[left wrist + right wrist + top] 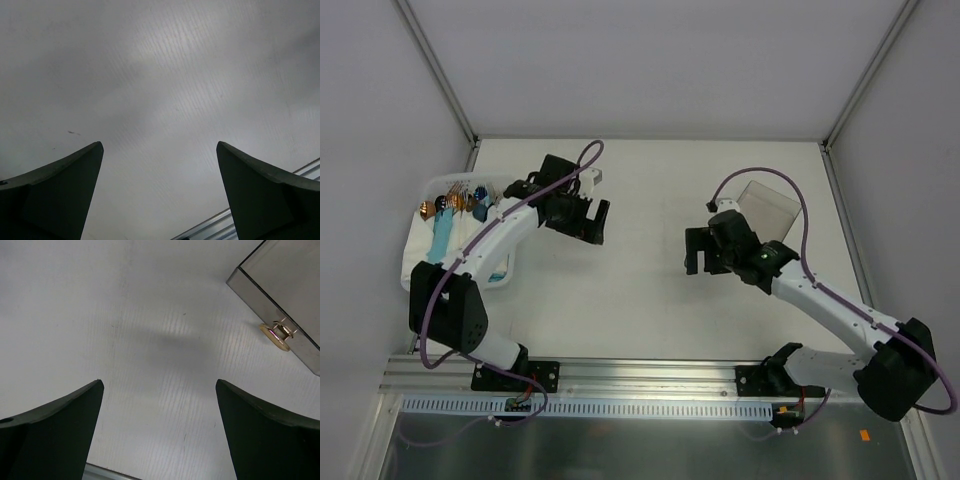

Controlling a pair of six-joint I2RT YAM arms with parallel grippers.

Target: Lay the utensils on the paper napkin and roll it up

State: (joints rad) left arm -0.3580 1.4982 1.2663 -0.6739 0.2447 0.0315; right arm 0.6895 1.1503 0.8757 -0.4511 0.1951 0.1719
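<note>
From the overhead view, the left gripper [592, 225] hangs above the table [640, 190] at about 9 o'clock from its middle. Its wrist view shows the left gripper [159, 150] with both dark fingers [60, 190] spread wide and only bare surface between them. The right gripper [695, 252] sits near 3 o'clock, also spread wide with nothing in it [159, 387]. The utensils [455, 203] lie at 9 o'clock in a white tray [418, 262], their coppery ends bunched at its far end beside a light-blue bundle [442, 240]. A grey box [766, 208] stands at 2 o'clock, its gold knob [276, 335] in the right wrist view. I cannot make out the paper napkin against the white tabletop.
</note>
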